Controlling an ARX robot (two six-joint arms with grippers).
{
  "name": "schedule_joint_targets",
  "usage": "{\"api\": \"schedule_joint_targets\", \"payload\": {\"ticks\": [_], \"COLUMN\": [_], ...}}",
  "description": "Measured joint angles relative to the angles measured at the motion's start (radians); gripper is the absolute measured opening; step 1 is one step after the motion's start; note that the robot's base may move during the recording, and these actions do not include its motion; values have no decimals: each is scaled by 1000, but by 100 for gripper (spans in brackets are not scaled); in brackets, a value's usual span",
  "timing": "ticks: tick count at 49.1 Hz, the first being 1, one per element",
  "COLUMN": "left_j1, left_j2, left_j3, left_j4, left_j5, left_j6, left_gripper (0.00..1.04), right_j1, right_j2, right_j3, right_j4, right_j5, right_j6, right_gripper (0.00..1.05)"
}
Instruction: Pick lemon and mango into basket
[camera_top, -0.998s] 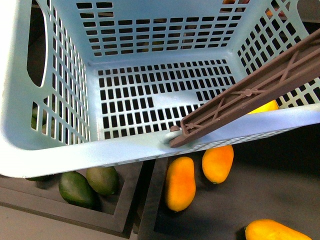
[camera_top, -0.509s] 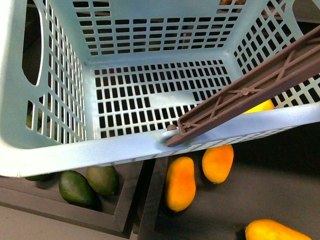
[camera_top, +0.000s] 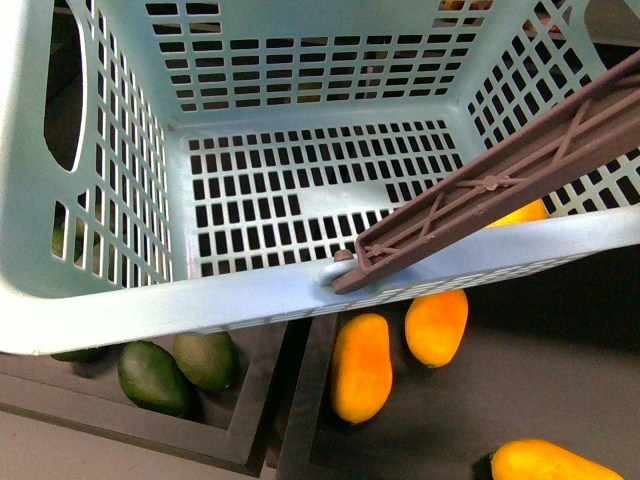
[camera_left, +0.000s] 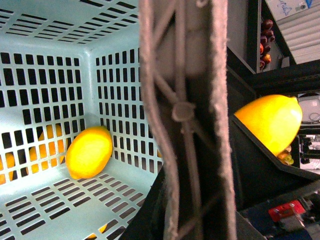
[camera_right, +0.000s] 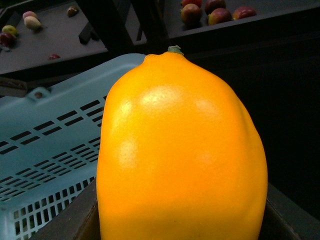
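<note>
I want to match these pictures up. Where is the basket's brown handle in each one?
Front view: the brown handle slants from the basket's near rim up toward the right edge.
Left wrist view: the handle is a blurry bar, very close, crossing the middle of the picture.
Right wrist view: not in it; a yellow-orange fruit fills it.
Shared landmark: the basket's aqua slotted wall, in all three.

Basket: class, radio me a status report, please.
Neither pincer clearly seen. One yellow fruit in basket corner; second fruit close at right wrist, beside basket. Brown handle crosses the opening.
</note>
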Motion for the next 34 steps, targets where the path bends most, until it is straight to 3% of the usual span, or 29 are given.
{"api": "schedule_joint_targets", "payload": {"ticks": [12, 18, 23, 34], "left_j1": [0, 0, 0, 0], "left_j2": [0, 0, 0, 0], "left_j3": [0, 0, 0, 0], "left_j4": [0, 0, 0, 0], "left_j5": [2, 0, 2, -5], "left_j6": [0, 0, 3, -3], "left_gripper": [5, 5, 5, 5], "right_j1": [92, 103, 95, 12], "right_j2": [125, 127, 108, -77], "right_j3": [47, 47, 47, -25], "right_j4": [34, 32, 18, -96], "right_j5": [73, 87, 105, 169], "right_j6": [25, 26, 26, 3], "right_gripper": [59, 84, 97, 96]}}
